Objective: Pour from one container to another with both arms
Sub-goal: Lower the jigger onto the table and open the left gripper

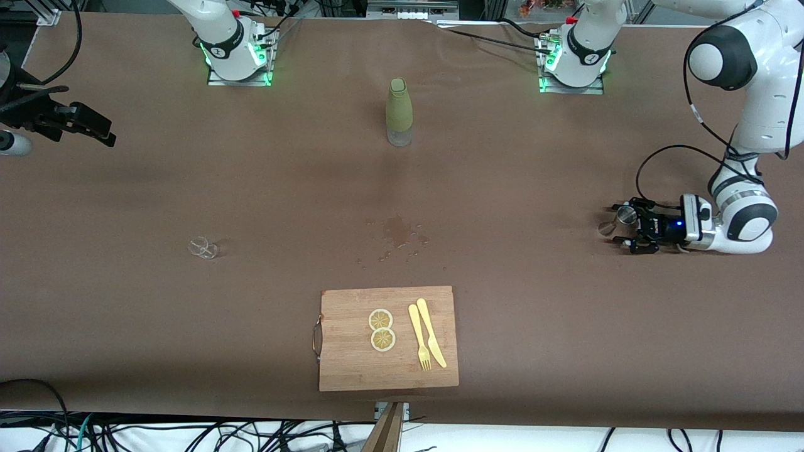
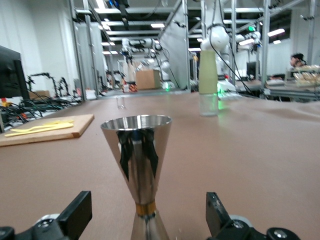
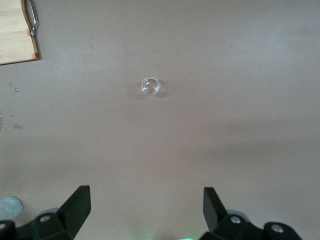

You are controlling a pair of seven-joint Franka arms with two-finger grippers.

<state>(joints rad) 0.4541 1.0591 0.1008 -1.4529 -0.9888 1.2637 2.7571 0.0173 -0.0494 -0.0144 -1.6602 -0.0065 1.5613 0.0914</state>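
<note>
Now we see our right gripper (image 3: 145,210) waiting high over the small clear glass (image 1: 203,248), jaws spread and empty. Midway, a spill (image 1: 397,231) stains the matte brown tabletop (image 1: 565,326). Our left gripper (image 1: 623,231) flanks the polished steel hourglass jigger (image 1: 624,216), jaws apart; pouring seems finished, so withdrawing comes next.

steel jigger (image 2: 137,165) standing between the spread fingers (image 2: 75,215) of the left gripper (image 1: 619,231), gap on both sides of it, bare table ahead up to the bottle (image 2: 208,82), right gripper (image 3: 145,210) open, only small glass (image 3: 150,86) below
</note>
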